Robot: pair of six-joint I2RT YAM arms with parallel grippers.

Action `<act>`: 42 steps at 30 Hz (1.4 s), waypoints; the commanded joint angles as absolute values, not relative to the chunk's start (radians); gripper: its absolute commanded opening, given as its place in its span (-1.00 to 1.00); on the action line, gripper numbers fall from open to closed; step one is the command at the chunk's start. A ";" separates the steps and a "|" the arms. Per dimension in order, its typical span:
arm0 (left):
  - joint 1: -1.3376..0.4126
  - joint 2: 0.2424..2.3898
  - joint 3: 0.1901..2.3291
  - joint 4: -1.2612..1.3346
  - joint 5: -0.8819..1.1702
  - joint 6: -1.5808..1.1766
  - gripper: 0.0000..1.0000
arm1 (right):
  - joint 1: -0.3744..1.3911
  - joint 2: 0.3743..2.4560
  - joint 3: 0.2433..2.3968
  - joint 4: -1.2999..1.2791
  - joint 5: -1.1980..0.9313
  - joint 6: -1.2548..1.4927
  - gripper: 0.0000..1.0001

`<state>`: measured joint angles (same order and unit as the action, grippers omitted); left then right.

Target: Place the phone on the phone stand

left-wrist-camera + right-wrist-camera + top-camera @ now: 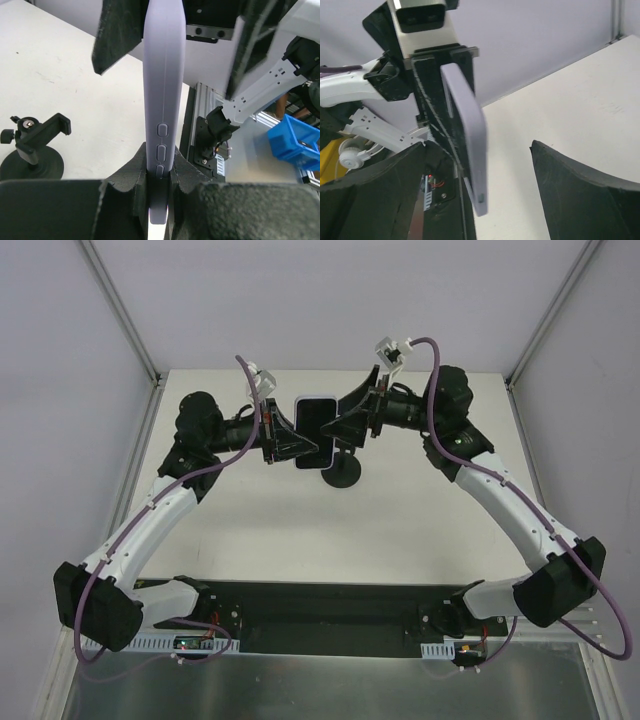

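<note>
Phone [315, 428] is held up off the worktop [420, 510], clamped edge-on between the fingers of your left claw [292, 440]. Your right claw [348, 427] has its fingers apart on either side of the phone's other end, not gripping it. Stand [35, 145] sits on the worktop close below, apart from the phone.
</note>
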<state>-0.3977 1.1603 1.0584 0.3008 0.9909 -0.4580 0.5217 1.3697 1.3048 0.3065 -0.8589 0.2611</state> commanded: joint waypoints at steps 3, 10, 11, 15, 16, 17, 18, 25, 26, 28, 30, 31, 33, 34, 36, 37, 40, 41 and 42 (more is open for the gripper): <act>-0.399 1.167 1.138 0.361 1.086 -0.428 -1.00 | 0.591 1.315 1.476 -0.064 -0.870 0.009 0.78; -0.417 1.166 1.137 0.327 1.098 -0.367 -1.00 | 0.589 1.350 1.508 -0.078 -0.891 0.038 0.58; -0.419 1.170 1.140 0.327 1.114 -0.367 -1.00 | 0.589 1.351 1.508 -0.071 -0.890 0.043 0.57; -0.428 1.173 1.141 0.325 1.141 -0.357 -1.00 | 0.589 1.342 1.502 -0.068 -0.876 0.043 0.48; -0.431 1.173 1.143 0.322 1.144 -0.354 -1.00 | 0.589 1.338 1.500 -0.069 -0.873 0.044 0.46; -0.431 1.175 1.143 0.319 1.143 -0.351 -1.00 | 0.589 1.336 1.497 -0.069 -0.870 0.044 0.45; -0.433 1.174 1.141 0.319 1.129 -0.351 -1.00 | 0.588 1.332 1.496 -0.069 -0.870 0.041 0.45; -0.408 1.099 1.128 0.305 0.867 -0.438 -1.00 | 0.586 1.313 1.467 -0.083 -0.830 -0.028 0.89; -0.397 1.088 1.121 0.336 0.876 -0.469 -1.00 | 0.584 1.310 1.463 -0.080 -0.812 -0.028 0.96; -0.382 1.062 1.088 0.459 0.908 -0.541 -1.00 | 0.594 1.318 1.466 -0.069 -0.810 -0.014 0.99; -0.382 1.055 1.065 0.517 0.951 -0.578 -1.00 | 0.612 1.341 1.470 -0.025 -0.824 -0.003 0.98; -0.376 1.052 1.055 0.576 0.957 -0.597 -1.00 | 0.623 1.350 1.477 -0.014 -0.833 0.020 0.90; -0.361 1.043 1.028 0.630 0.957 -0.655 -1.00 | 0.644 1.373 1.485 -0.005 -0.857 0.014 0.82; -0.353 1.029 1.022 0.653 0.950 -0.676 -1.00 | 0.653 1.377 1.486 -0.005 -0.862 0.008 0.76; -0.339 1.017 1.014 0.689 0.933 -0.713 -1.00 | 0.664 1.384 1.486 0.037 -0.867 0.011 0.65; -0.337 1.006 1.015 0.689 0.931 -0.716 -1.00 | 0.667 1.387 1.483 0.054 -0.868 0.017 0.51; -0.336 0.997 1.008 0.701 0.931 -0.718 -1.00 | 0.678 1.396 1.460 0.156 -0.905 0.077 0.19; -0.330 0.997 1.006 0.703 0.931 -0.730 -1.00 | 0.680 1.407 1.459 0.194 -0.934 0.089 0.12; -0.325 1.000 1.003 0.722 0.933 -0.742 -1.00 | 0.684 1.411 1.459 0.207 -0.945 0.107 0.04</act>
<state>-0.3420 1.0336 0.9989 0.5583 0.9382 -0.6727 0.6727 1.4021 1.4582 0.0334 -0.8627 0.0444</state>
